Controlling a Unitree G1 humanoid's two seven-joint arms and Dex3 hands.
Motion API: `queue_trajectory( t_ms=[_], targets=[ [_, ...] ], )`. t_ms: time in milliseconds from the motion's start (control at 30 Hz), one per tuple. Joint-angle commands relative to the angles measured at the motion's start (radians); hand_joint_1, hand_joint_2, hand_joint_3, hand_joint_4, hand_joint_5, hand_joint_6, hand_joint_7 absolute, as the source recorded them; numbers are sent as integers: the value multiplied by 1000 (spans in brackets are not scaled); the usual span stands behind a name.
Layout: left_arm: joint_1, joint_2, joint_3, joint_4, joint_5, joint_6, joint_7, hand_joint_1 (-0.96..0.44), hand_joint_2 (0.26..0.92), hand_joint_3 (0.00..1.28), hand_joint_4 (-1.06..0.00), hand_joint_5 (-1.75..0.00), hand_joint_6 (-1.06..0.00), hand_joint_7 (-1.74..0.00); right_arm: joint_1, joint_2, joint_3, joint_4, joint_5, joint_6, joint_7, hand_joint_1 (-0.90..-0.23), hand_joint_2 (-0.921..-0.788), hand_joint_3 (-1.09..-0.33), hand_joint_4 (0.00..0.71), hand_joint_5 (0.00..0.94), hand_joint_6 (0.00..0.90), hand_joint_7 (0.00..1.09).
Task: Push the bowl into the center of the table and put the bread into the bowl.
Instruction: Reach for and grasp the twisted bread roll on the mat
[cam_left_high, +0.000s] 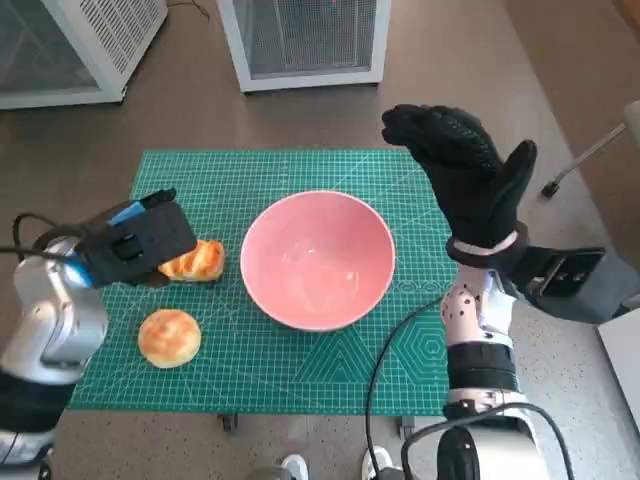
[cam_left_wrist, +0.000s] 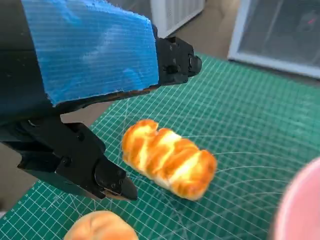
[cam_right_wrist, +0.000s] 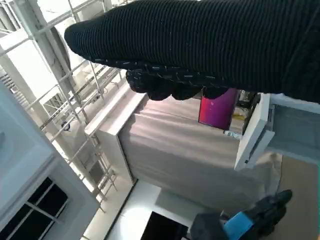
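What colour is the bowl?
Pink, inside and out; the bowl shows best in the head view.

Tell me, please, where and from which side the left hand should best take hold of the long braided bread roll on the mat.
Probably across its narrow middle, coming from above. The braided roll lies flat on the green mat, with bare mat along both long sides. The left hand hovers over it, fingers apart, holding nothing. The round bun and pink bowl sit apart from it.
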Motion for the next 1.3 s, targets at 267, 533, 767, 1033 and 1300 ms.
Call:
queue_trajectory(
  t_ms=[267,533,767,1033,1300],
  targets=[
    [-96,-60,-87,206,60,-64,11,4,727,51,-36,0,-161,-11,67,0,20,-90,43,56,6,-607,-921,-669,251,0,400,1],
    [-141,-95,-113,325,70,-103,11,8,733,49,-33,0,-160,-6,87,-2,26,-132,41,62,-4,-607,-921,-681,239,0,393,0],
    [-168,-124,-133,395,90,-133,23,10,737,48,-34,-1,-167,-8,96,1,31,-145,30,46,-15,-620,-921,-687,235,0,388,0],
    [-181,-157,-159,475,114,-197,81,22,777,67,-82,-16,-217,-27,103,2,39,-154,25,34,-26,-621,-921,-689,230,0,383,0],
    [-196,-189,-169,591,132,-288,178,63,833,96,-227,-35,-346,-60,110,2,46,-165,24,32,-33,-618,-921,-686,229,0,380,0]
  ],
)
